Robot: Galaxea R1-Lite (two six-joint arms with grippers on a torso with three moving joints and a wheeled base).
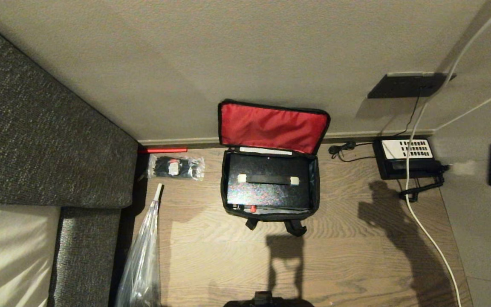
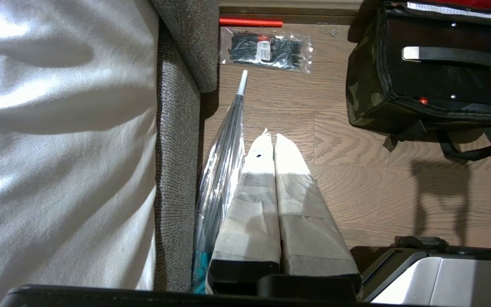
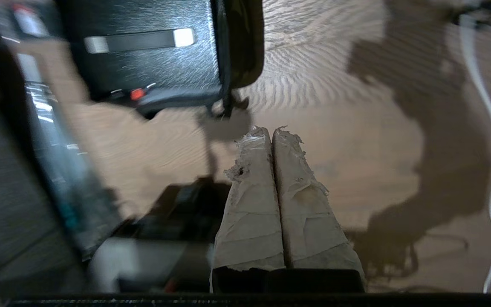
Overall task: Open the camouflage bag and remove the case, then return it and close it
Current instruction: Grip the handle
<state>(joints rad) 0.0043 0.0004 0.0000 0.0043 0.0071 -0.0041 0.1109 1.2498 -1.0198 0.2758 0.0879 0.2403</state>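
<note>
- Against the wall, on the wooden floor point(image 1: 313, 256), the camouflage bag point(image 1: 228, 204) is seen standing with its red-lined lid point(image 1: 271, 125) flipped up and leaning on the wall.
- Inside the bag the case point(image 1: 269, 187) is seated upright, filling nearly the whole interior; its handle point(image 1: 268, 179) lies flat across the top, and a small red button point(image 1: 252, 209) shows at the near edge.
- The bag is judged soft and pliable, likely to drag upward with the case, since the fit looks snug.
- The case is judged rigid, smooth-sided and probably weighty, so the sides offer poor purchase; the handle, taken at its middle between the pale ends, is judged the best hold.
- The right end effector point(image 3: 273, 134) is shown clenched and empty above bare floor, near the bag's front corner but apart from it.
- The left end effector point(image 2: 273, 138) is likewise pressed shut with nothing held, parked over the floor beside the sofa point(image 2: 177, 128), well apart from the bag.
- A black telephone point(image 1: 407, 157) sits by the wall to the bag's right.
</note>
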